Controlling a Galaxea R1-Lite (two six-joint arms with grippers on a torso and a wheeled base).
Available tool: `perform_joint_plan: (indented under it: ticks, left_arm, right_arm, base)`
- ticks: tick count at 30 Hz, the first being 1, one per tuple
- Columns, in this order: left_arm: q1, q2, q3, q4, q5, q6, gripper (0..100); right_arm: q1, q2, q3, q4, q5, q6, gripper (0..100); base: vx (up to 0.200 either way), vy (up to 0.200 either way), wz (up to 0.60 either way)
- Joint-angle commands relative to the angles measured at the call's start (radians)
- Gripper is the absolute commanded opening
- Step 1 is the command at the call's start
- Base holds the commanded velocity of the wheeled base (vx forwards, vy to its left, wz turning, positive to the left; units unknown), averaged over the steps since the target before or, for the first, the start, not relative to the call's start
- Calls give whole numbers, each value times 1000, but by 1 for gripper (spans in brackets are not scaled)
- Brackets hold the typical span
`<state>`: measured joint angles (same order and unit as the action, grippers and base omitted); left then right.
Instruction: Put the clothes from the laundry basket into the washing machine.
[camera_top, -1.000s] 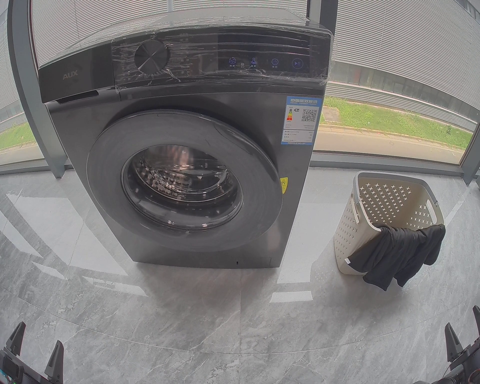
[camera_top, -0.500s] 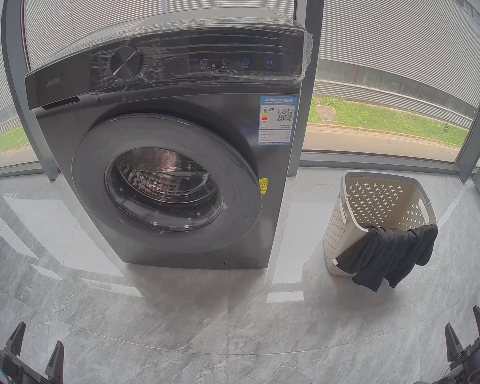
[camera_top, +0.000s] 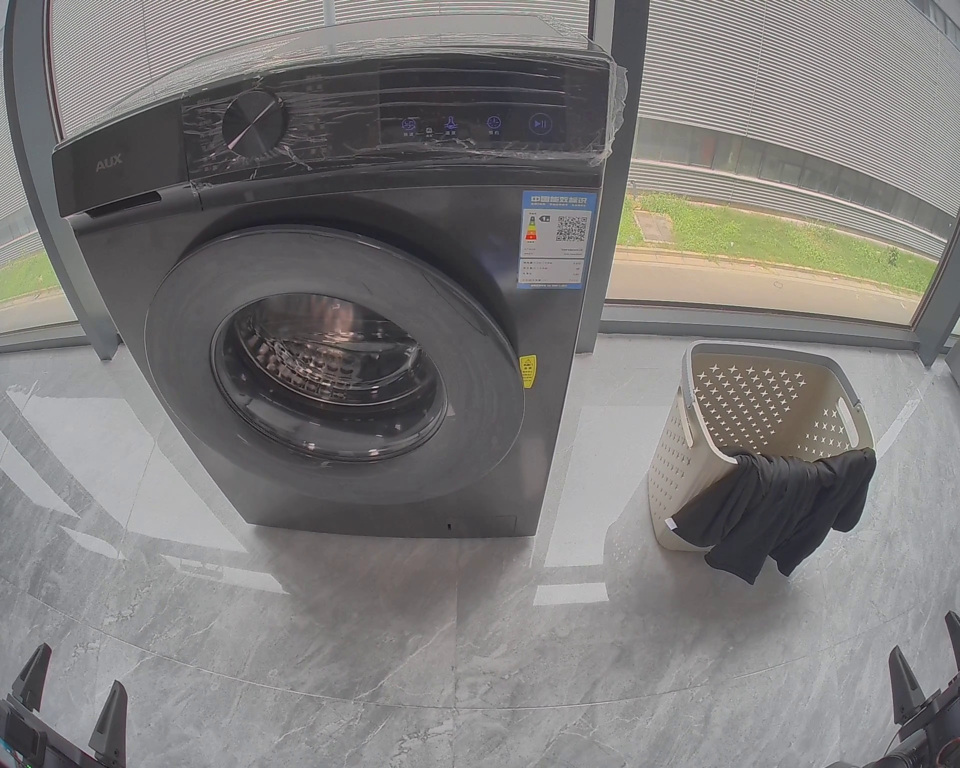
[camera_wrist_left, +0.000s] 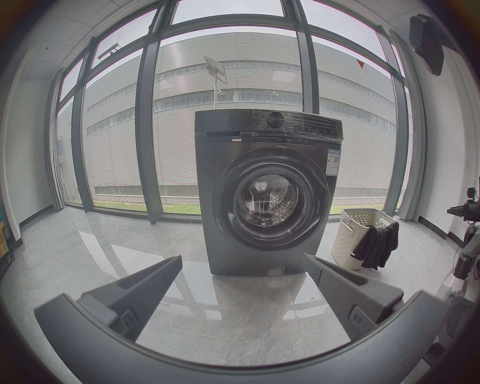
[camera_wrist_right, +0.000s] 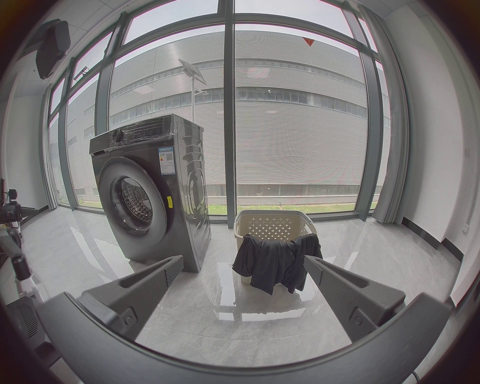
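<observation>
A dark grey front-loading washing machine (camera_top: 330, 290) (camera_wrist_left: 267, 190) (camera_wrist_right: 150, 195) stands on the floor with its round door shut. To its right sits a cream laundry basket (camera_top: 765, 405) (camera_wrist_left: 360, 227) (camera_wrist_right: 272, 225) with a black garment (camera_top: 775, 505) (camera_wrist_left: 377, 242) (camera_wrist_right: 275, 260) draped over its near rim. My left gripper (camera_top: 70, 690) (camera_wrist_left: 242, 265) hangs low at the near left, open and holding nothing. Low at the near right is my right gripper (camera_top: 925, 655) (camera_wrist_right: 242, 265), also open and holding nothing. Both are far from the basket and the machine.
Tall glass windows (camera_top: 780, 150) with dark frames (camera_top: 610, 200) run behind the machine and basket. Glossy grey tiled floor (camera_top: 480, 640) spreads between me and them.
The whole head view has shifted, so the machine and basket sit further left in the picture than a second ago. The grippers hold the same pose.
</observation>
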<state>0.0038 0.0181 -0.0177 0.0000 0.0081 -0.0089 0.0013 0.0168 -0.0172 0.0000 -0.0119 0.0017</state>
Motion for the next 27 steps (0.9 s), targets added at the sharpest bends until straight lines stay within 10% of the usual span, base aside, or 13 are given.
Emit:
perform_joint_plan:
  ticks: [1, 16, 27]
  left_arm:
    - [1, -17, 16, 0, 1, 0, 100]
    - [1, -17, 16, 0, 1, 0, 100]
    - [1, -17, 18, 0, 1, 0, 100]
  right_arm:
    - [0, -12, 17, 0, 0, 0, 100]
    - [0, -12, 17, 0, 0, 0, 100]
    - [0, -12, 17, 0, 0, 0, 100]
  base:
    - [0, 0, 0]
    - [0, 0, -240]
    - [0, -200, 0]
